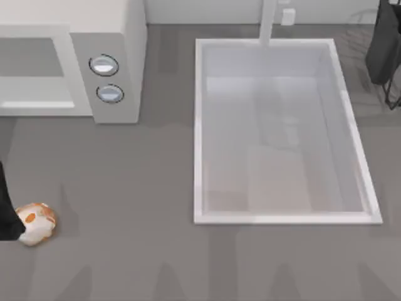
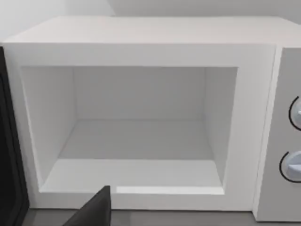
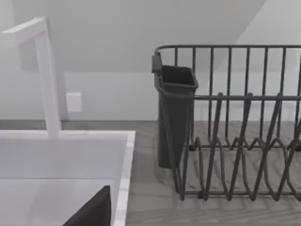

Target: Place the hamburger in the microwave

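Note:
The hamburger, a small cream and tan bun with orange patches, lies on the grey table near the left edge, toward the front. My left arm is a dark shape at that edge, right beside the hamburger. The off-white microwave stands at the back left with two round dials on its side panel. The left wrist view looks straight into the microwave's wide bare cavity, with a dark part of my left gripper low in front. A dark part of my right gripper hangs over the sink's corner.
A big white sink basin with a faucet takes up the right middle of the table. A dark wire dish rack with a cutlery cup stands at the back right. Bare grey tabletop lies between hamburger and microwave.

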